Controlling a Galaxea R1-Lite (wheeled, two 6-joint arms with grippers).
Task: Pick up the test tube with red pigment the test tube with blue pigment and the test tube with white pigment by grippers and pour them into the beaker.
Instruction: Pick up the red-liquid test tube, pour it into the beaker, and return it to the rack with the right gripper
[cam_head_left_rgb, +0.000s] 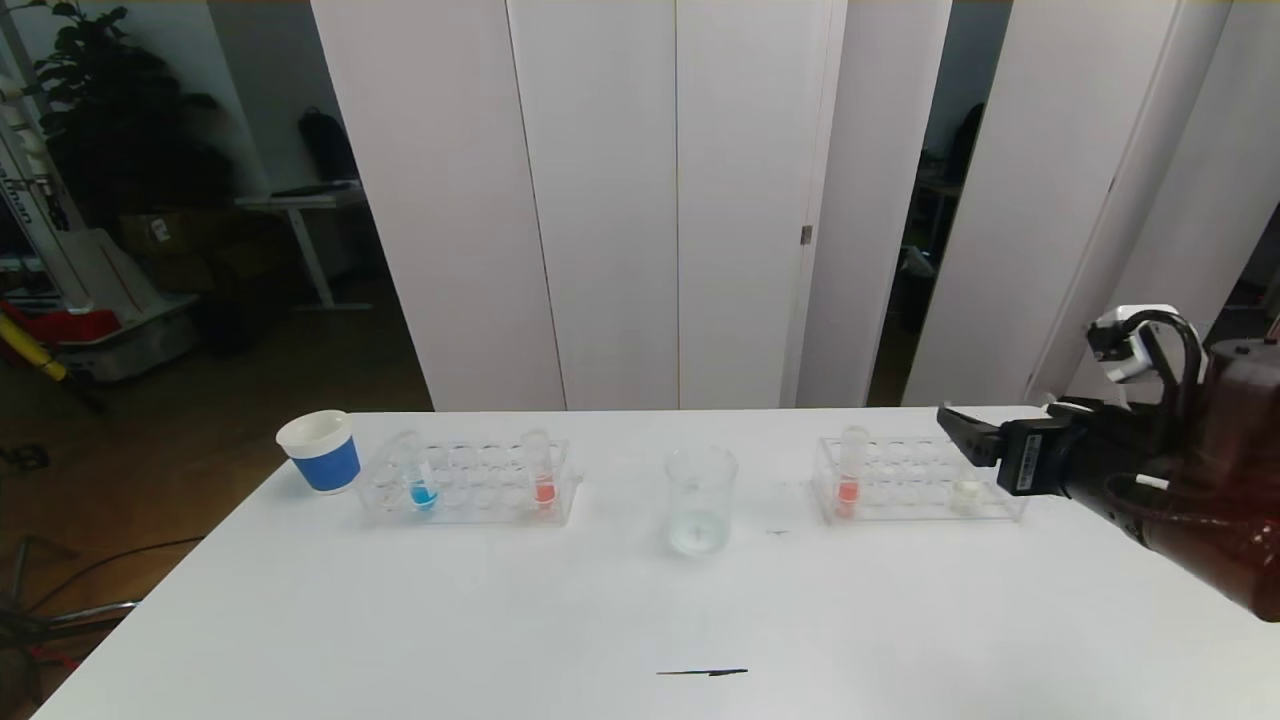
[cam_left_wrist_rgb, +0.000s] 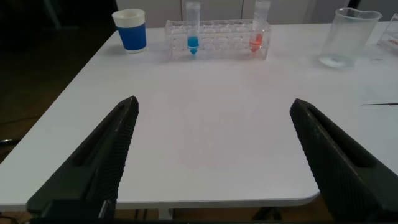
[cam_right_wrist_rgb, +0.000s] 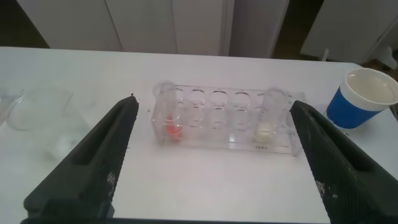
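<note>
Right pincer (cam_head_left_rgb: 958, 430) sat above the far right end of the right rack (cam_head_left_rgb: 920, 482), fingers spread wide, nothing between them; in the right wrist view that rack (cam_right_wrist_rgb: 227, 121) lay between its two fingers (cam_right_wrist_rgb: 106, 155). Left pincer (cam_left_wrist_rgb: 214, 155) didn't show in the head view; its wrist view had it low at the near edge of the white surface (cam_left_wrist_rgb: 205, 124), fingers apart and holding nothing, well back from the glassware. Beaker (cam_head_left_rgb: 700, 498) stood upright mid-surface between the two racks, touching neither, with a trace of clear liquid at the bottom. Left rack (cam_head_left_rgb: 470, 482) held the blue tube (cam_head_left_rgb: 420, 478) near its left end, leaning slightly, and a red tube (cam_head_left_rgb: 541, 470) upright near its right end. Right rack held a second red tube (cam_head_left_rgb: 851, 470) upright at its left end and the white tube (cam_head_left_rgb: 966, 492) at its right end, just below the right pincer, not touching as far as I could tell. Same tubes in the right wrist view: red (cam_right_wrist_rgb: 168, 115), white (cam_right_wrist_rgb: 271, 118). A white cup with a blue band (cam_head_left_rgb: 320, 451) stood just left of the left rack at the surface's far left corner; another cup like it (cam_right_wrist_rgb: 364, 96) showed past the right rack in the right wrist view. A thin dark mark (cam_head_left_rgb: 702, 672) lay on the surface near the front edge.
</note>
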